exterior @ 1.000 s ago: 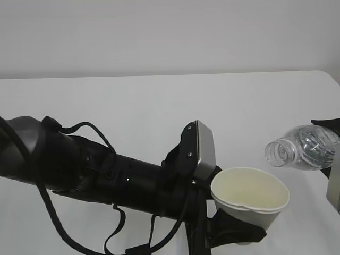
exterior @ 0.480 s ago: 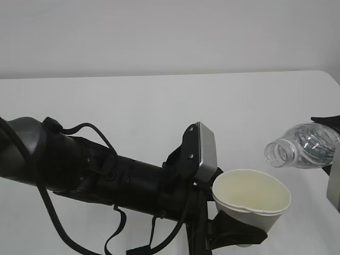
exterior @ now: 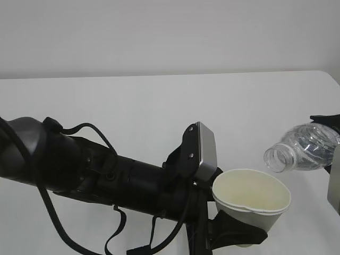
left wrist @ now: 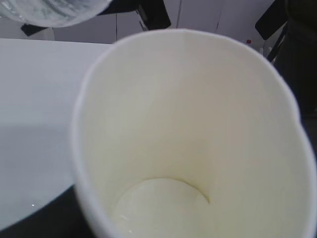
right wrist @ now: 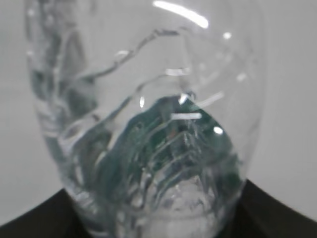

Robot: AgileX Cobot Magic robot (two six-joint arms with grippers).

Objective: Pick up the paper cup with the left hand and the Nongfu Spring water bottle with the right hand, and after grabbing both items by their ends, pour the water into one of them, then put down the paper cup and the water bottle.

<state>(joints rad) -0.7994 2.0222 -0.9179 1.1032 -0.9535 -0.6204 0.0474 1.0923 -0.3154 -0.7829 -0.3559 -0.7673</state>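
The paper cup (exterior: 251, 194), white with a pale yellowish inside, is upright in the lower right of the exterior view. My left gripper (exterior: 238, 234) is shut on its lower part from the left. The cup's inside (left wrist: 188, 139) fills the left wrist view; I see no water in it. The Nongfu Spring water bottle (exterior: 303, 149) lies tilted, its open neck pointing left and slightly down, just above and right of the cup's rim. My right gripper (exterior: 333, 159) is shut on its base end at the frame's edge. The ribbed body (right wrist: 143, 124) fills the right wrist view. No stream shows.
My bulky black left arm (exterior: 106, 175), with loose cables and a grey block (exterior: 204, 151), crosses the lower left above the white table (exterior: 133, 101). The table's far edge meets a plain wall. Dark shapes (left wrist: 153, 12) stand beyond the table in the left wrist view.
The bottle's neck has dipped a little lower toward the cup's rim. The cup and left arm shifted slightly right and down early on, then held still.
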